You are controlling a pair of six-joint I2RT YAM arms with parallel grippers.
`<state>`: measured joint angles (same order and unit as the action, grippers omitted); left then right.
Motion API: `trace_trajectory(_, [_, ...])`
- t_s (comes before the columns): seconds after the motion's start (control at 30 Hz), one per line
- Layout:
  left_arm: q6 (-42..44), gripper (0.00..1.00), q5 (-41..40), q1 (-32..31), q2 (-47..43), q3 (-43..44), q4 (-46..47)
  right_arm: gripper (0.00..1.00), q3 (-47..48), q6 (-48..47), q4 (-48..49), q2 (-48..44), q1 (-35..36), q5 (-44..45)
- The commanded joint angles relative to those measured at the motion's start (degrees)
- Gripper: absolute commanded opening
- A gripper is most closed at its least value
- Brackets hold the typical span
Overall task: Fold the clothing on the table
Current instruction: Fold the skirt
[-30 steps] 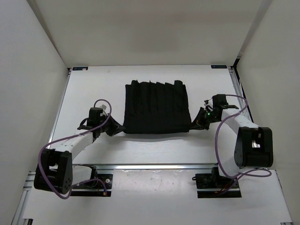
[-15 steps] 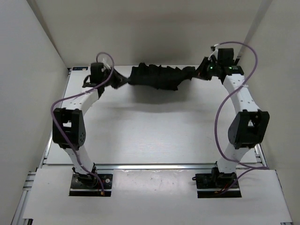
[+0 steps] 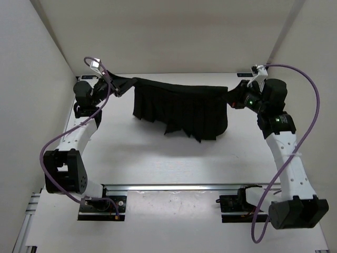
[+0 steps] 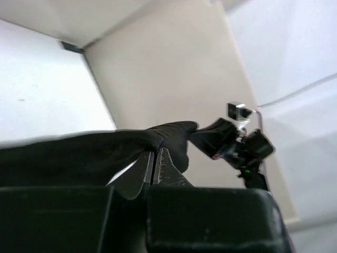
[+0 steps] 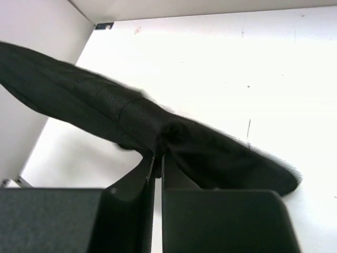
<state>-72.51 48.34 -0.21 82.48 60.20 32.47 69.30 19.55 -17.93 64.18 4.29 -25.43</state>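
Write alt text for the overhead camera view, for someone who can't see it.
A black pleated garment hangs stretched over a white table, its lower edge ragged and uneven. The jaws of the left arm are shut on one top corner, those of the right arm on the other.

Black pleated clothing (image 3: 181,108) stretched in air, hanging above far half of white table (image 3: 158,158).

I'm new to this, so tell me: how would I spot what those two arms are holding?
Look above the far half of the white table. Stretched between the left gripper and right gripper hangs the clothing. It is the only soft, pleated black sheet there.
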Motion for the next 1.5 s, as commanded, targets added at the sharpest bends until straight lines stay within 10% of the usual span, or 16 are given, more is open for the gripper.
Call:
trace_trajectory(0.0, [-13.52,0.0,2.9,1.44,-5.3,-4.11,25.51,0.01,-0.39,-6.63,0.71,-6.69,0.97,4.96])
trace_trajectory(0.33, [-13.01,0.0,11.25,-5.42,-27.35,-12.48,39.42,0.0,-6.37,-13.47,-0.87,-25.69,8.8,13.13])
trace_trajectory(0.5, [3.38,0.0,9.78,-5.43,-30.27,-13.09,13.67,0.0,-3.3,-14.63,-5.35,-22.19,9.16,13.65])
trace_trajectory(0.8, [13.26,0.0,-1.84,-2.09,-9.75,-10.57,-6.45,0.0,-4.53,-10.86,7.1,-0.67,3.1,5.84])
trace_trajectory(1.17, [-3.24,0.0,2.46,4.59,13.41,17.14,11.1,0.0,19.73,-9.53,7.04,15.89,-3.32,7.77])
trace_trajectory(1.47, [-8.97,0.0,5.53,6.63,-1.69,-16.02,20.62,0.0,-7.46,-1.64,6.17,0.36,-6.66,-0.4])
